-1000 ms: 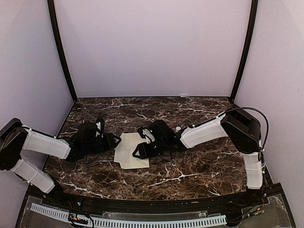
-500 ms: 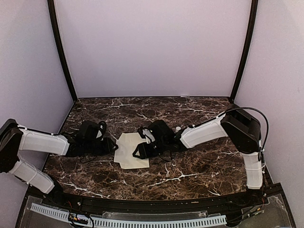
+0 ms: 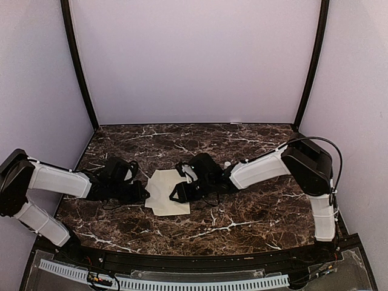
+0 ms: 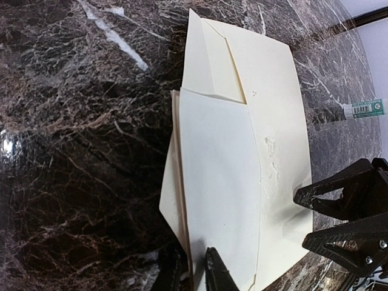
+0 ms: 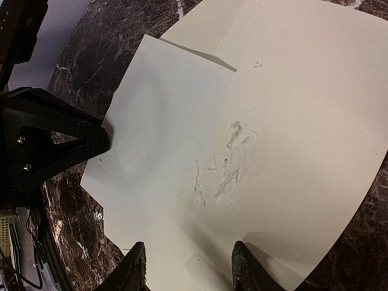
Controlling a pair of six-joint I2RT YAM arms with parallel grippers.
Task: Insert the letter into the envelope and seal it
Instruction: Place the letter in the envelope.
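Left wrist: left tool pinched on letter, right tool agape over envelope, labelled tube beyond.

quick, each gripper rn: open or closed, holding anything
left gripper: all but shut, pinching the edge of the letter
right gripper: open, spread over the envelope, gripping nothing

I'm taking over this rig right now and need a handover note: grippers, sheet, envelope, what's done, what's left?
Left gripper: jaws narrow around the near edge of the plain whitish paper sheet; grip unconfirmed.
Right gripper: open, over the long cream-yellow paper envelope.
The sheet lies overlapping the envelope on the marble table; whether it is tucked in is unclear.
Done: papers stacked.
To do: confirm insertion, then seal.
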